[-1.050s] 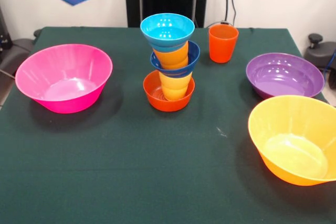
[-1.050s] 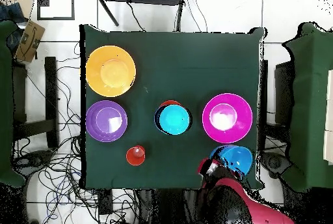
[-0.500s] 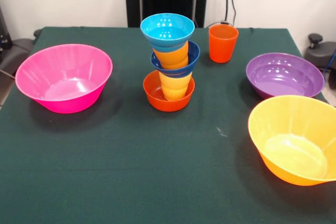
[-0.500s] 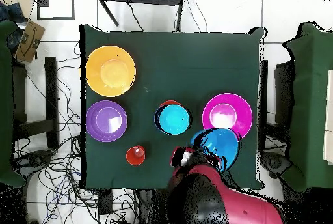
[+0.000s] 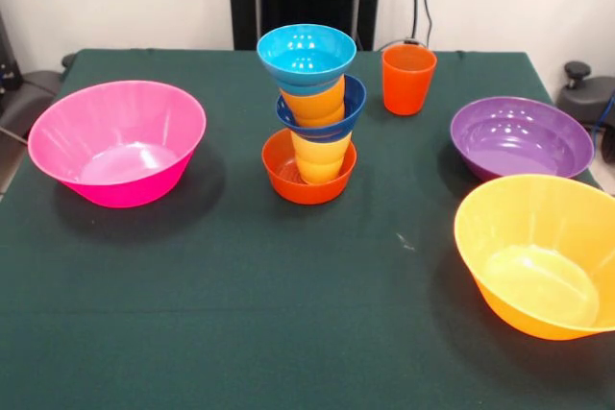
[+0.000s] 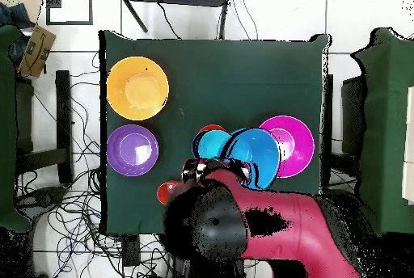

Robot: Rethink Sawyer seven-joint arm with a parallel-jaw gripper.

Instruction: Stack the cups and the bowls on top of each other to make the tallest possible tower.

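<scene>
Blue bowl rides high in the hand, seemingly grasped at its rim, just beside the tower at mid-counter; the cyan top bowl lies slightly sideways from it.

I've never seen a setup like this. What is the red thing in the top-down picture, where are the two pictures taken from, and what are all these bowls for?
The red shape is a robot arm, seen from a camera above the table. The other picture looks across the table. The arm carries a blue bowl, only just peeking in at the other picture's top edge; its gripper is hidden. In the middle stands a tower of alternating small bowls and cups. Around it sit a pink bowl, a purple bowl, a yellow-orange bowl and a red-orange cup.
</scene>
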